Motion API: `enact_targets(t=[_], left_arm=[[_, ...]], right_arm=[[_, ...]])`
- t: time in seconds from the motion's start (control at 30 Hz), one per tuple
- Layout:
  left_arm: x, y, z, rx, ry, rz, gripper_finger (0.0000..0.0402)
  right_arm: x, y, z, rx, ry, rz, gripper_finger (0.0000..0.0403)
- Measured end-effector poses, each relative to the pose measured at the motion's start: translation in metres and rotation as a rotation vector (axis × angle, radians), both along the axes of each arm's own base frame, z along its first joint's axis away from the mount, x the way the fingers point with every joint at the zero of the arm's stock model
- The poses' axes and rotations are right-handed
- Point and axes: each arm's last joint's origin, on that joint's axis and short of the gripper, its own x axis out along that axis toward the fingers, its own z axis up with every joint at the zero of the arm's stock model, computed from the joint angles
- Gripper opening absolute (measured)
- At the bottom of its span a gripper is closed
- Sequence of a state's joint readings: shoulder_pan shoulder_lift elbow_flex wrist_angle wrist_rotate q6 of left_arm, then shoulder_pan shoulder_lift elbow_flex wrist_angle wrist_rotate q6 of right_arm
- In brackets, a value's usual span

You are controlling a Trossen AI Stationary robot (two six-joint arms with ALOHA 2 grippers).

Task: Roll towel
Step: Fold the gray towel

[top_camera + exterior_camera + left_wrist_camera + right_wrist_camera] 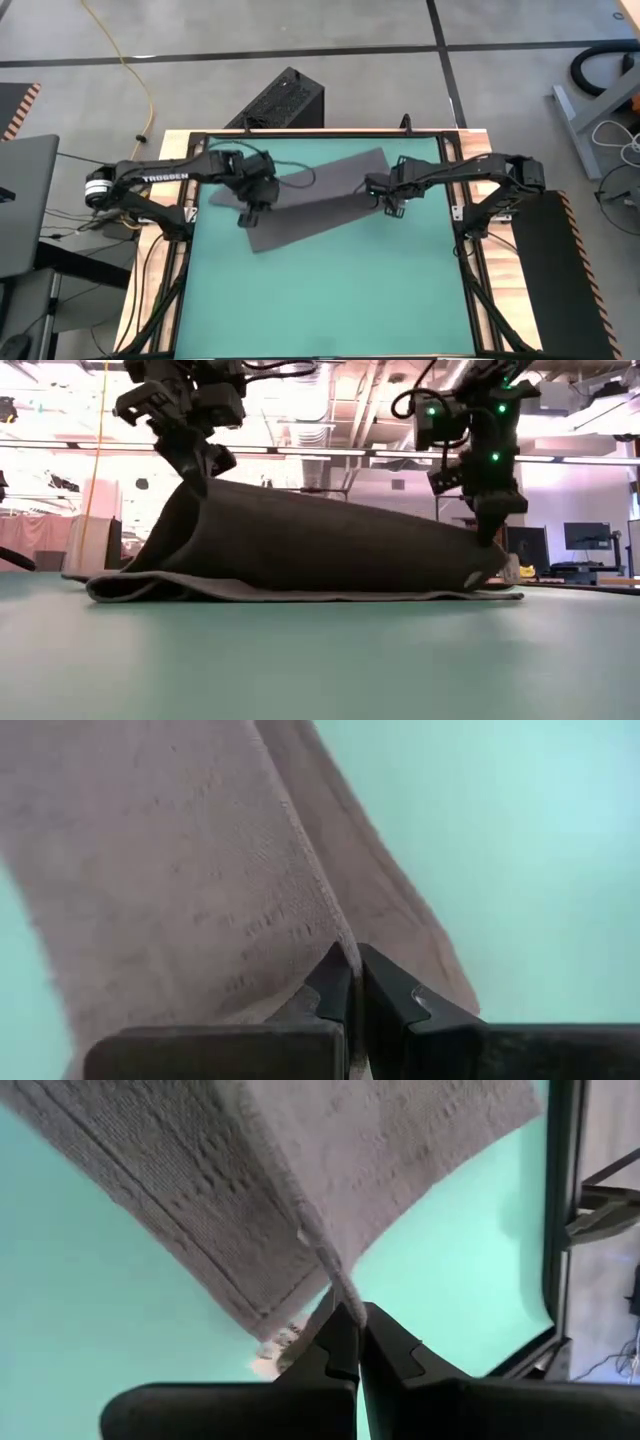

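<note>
The dark grey towel (310, 205) lies across the far half of the green mat (330, 300). In the low view its bottom layer (300, 593) rests flat on the mat, while an upper layer (320, 535) is raised over it like a tent. My left gripper (250, 212) is shut on the towel at the left end and holds it higher (197, 482). My right gripper (390, 207) is shut on it at the right end, lower down (492, 535). A small white tag (278, 1342) shows by the right gripper. My left gripper pinches a raised ridge of the towel (335, 935) between its two fingers, slanting down from above. Edge or fold, I cannot tell. The cloth drops away from the fingers to the mat, its lower part lying flat. My right gripper pinches a hemmed edge of the towel (340, 1285) at its right end between its two fingers, slanting down from above. The cloth spreads away from the fingers, held only a little above the mat.
A black frame (455, 190) borders the mat on the left, right and far sides. A black box (285, 100) stands on the floor beyond the far edge. The near half of the mat (320, 660) is bare green.
</note>
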State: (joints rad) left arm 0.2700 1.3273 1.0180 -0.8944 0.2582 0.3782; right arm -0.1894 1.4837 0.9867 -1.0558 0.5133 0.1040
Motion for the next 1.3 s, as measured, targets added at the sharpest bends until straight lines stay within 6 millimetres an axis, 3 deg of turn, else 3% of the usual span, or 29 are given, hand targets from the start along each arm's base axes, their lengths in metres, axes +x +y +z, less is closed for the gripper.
enact_targets(t=[0.13,0.53,0.73,1.0,1.17,1.3], left_arm=[[0.0,-0.01,-0.01,-0.017,0.017,-0.01,0.0],[0.005,-0.029,-0.01,-0.059,0.018,-0.002,0.0009],[0.003,-0.038,-0.012,-0.071,0.052,-0.035,0.0063],[0.003,-0.032,-0.001,-0.043,0.037,-0.07,0.0137],[0.0,-0.024,0.012,-0.03,0.058,-0.092,0.0146],[-0.016,-0.008,0.008,-0.042,0.078,-0.079,0.0142]], right_arm=[[0.002,-0.001,-0.004,-0.006,-0.024,0.009,0.0018],[0.003,0.001,-0.006,0.068,-0.024,0.042,0.0036],[-0.002,0.009,-0.007,0.184,0.025,0.07,0.0085],[-0.003,0.011,-0.003,0.259,0.026,0.035,0.015],[0.021,-0.006,-0.004,0.218,-0.269,0.022,0.016],[0.04,-0.023,-0.021,0.192,-0.549,0.037,0.0156]])
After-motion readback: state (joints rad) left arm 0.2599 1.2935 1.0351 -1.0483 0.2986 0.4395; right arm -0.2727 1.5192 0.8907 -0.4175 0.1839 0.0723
